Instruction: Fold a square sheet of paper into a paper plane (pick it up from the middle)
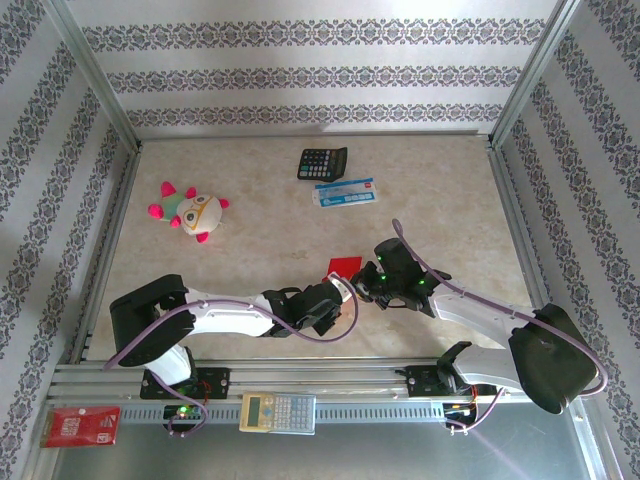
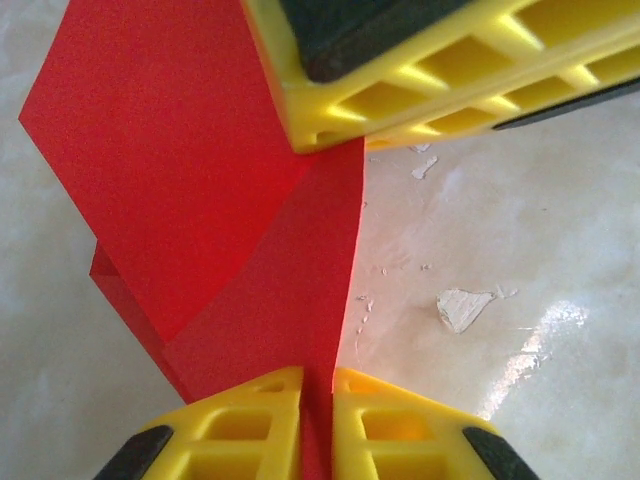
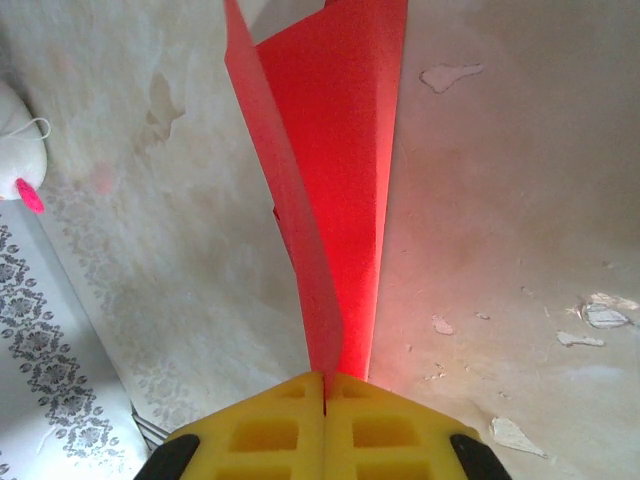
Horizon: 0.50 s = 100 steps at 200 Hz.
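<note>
Near the left edge of the bench lies a plush toy (image 1: 192, 210), well apart from the work. It is not needed.

The left gripper (image 2: 318, 400) stands a little in front of the middle of the bench, toward the near edge. Its yellow fingers (image 2: 250, 420) are closing on the lower edge of the square sheet of paper (image 2: 190, 190). The sheet is already bent into two layers and seems to be lifted off the surface between the two arms.

Just to the right, the right gripper (image 3: 325, 395) pinches the same sheet at another edge, with its jaws fully together and the paper rising from them like a narrow open book.

I judge the step in hand to be a fold made in the air. To do it well, both grips should stay firm while the free edges are brought to meet exactly. The two arms should not pull apart, because thin paper tears or slips easily.

Toward the far edge lie a black calculator (image 1: 322, 162) and a blue and white packet (image 1: 345, 192). I see no container on the bench, and these things lie directly on the surface.
</note>
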{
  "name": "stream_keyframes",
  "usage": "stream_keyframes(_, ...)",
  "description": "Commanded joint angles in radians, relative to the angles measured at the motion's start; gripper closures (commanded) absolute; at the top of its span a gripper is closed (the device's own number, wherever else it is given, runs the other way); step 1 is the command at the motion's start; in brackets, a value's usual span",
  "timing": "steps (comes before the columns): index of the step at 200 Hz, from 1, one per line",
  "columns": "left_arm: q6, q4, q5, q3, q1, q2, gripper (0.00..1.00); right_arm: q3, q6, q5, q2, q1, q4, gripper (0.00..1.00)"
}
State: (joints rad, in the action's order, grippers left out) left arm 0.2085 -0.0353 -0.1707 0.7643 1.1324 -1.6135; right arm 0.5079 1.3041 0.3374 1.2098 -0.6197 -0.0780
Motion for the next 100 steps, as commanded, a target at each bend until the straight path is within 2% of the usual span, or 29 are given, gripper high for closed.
stream_keyframes(1,-0.003,-0.025,-0.027,0.02,0.012,-0.005,0.87,-0.006,0.006,0.002,0.005,-0.009,0.005,1.0)
stream_keyframes(55,0.033,-0.043,-0.042,-0.002,0.01,-0.001,0.97,-0.008,0.0,0.004,0.002,-0.001,0.005,1.0)
stream_keyframes(100,0.155,-0.099,-0.029,-0.051,0.0,0.043,1.0,-0.017,-0.037,0.011,-0.052,0.043,-0.031,0.81)
